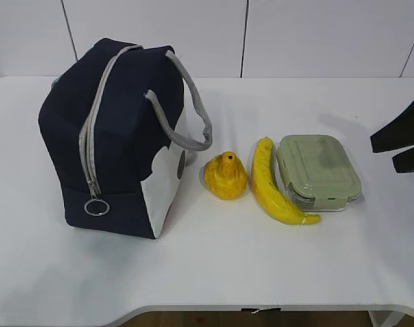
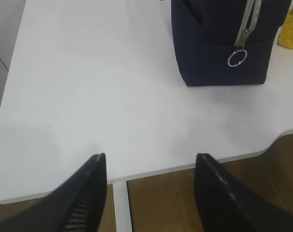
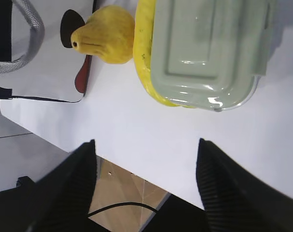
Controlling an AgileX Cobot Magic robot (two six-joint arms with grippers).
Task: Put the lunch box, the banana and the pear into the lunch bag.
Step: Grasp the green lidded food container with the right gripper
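Lunch bag [image 1: 111, 136], boxy navy fabric with its grey zipper closed, stands upright at table left. Beside it lie the squat yellow pear [image 1: 226, 176], curved yellow banana [image 1: 275, 187] and sage-green lidded lunch box [image 1: 318, 170], side by side for sequential pickup. Left gripper [image 2: 151, 166] and right gripper [image 3: 146, 154] hover with jaws apart, empty.

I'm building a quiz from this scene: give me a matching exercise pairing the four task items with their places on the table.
Things:
1. lunch bag
2. pear
3. banana
4. lunch box

Places, seen in the exterior view:
A. between pear and lunch box
B. farthest right
C. farthest left, zipper closed
D. just right of the bag

Pairs: 1-C, 2-D, 3-A, 4-B
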